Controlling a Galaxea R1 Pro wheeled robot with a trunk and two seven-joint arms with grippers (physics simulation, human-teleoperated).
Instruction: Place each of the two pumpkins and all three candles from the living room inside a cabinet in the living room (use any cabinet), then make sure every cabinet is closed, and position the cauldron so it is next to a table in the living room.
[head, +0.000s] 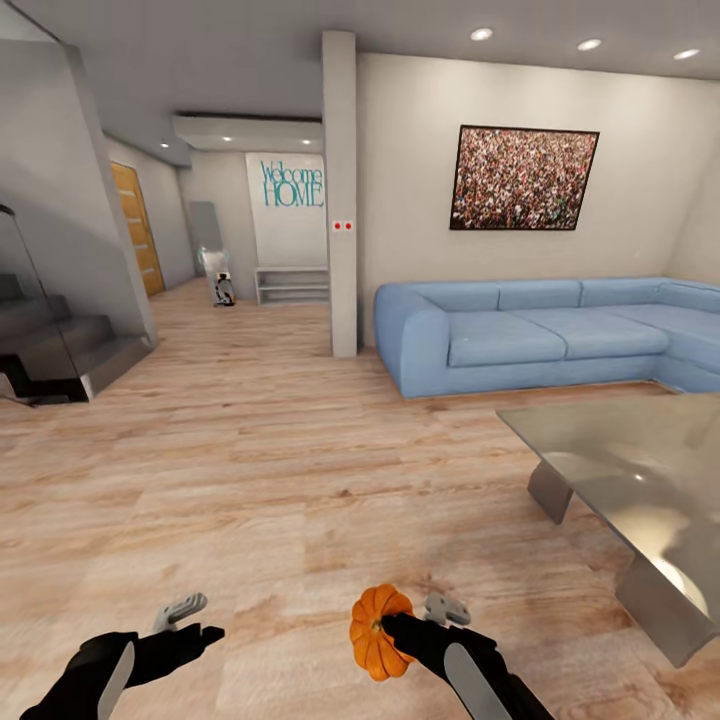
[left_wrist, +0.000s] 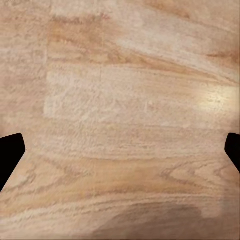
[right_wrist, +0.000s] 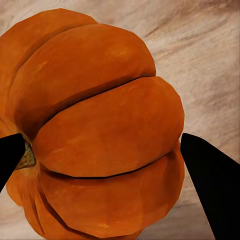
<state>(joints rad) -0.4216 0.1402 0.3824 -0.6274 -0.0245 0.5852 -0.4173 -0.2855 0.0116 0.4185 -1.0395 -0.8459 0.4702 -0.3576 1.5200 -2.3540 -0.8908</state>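
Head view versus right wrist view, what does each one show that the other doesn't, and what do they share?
Only the head view takes in the room: the blue sofa, the glass-topped table, the framed picture, the stairs, and the left gripper, open and empty above the floor. Only the right wrist view gives the close detail: the pumpkin's ribs and a bit of its stem beside one finger. Both show the orange pumpkin held in the right gripper, with the wooden floor behind it.

Open floor (head: 250, 470) ahead; table (head: 640, 470) blocks right.
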